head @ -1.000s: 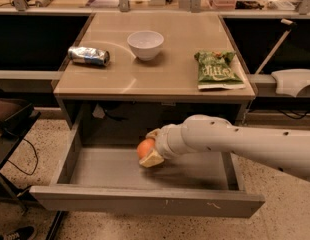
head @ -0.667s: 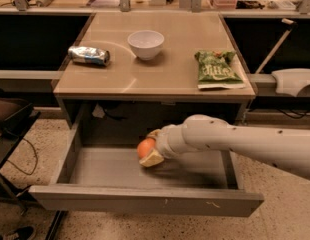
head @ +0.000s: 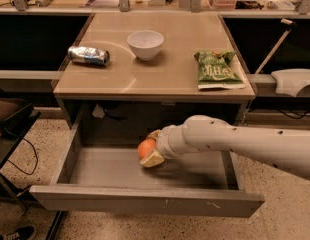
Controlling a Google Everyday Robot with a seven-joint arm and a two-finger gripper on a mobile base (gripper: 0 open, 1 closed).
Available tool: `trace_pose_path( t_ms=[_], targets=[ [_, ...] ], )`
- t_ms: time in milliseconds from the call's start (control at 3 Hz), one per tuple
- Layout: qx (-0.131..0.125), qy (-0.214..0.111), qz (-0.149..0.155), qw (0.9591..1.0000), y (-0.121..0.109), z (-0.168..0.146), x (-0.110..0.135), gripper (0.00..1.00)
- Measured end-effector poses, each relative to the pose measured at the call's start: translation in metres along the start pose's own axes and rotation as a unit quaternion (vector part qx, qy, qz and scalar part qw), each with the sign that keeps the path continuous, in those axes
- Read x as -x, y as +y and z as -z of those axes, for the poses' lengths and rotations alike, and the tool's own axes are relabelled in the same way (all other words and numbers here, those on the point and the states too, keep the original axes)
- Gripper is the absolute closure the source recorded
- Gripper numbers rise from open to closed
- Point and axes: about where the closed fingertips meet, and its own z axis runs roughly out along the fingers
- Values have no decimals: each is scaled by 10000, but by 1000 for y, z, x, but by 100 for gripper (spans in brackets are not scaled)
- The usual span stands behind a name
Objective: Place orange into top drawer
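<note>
Now we see gripper (head: 151, 149) low inside open top drawer (head: 145, 202), jaws opening around orange (head: 144, 148) above and below, just over grey bottom. We judge fruit firm, smooth, round, fairly light, prone to roll; hold across its middle.
</note>
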Motion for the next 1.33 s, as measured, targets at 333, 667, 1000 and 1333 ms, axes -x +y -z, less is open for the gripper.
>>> trace_pose_path(
  t_ms=[333, 667, 1000, 1333],
  targets=[
    [0, 0, 0, 10000, 0, 0, 0, 35],
    [0, 0, 0, 10000, 0, 0, 0, 12],
    [0, 0, 0, 10000, 0, 0, 0, 0],
    [1, 0, 0, 10000, 0, 0, 0, 0]
  ],
)
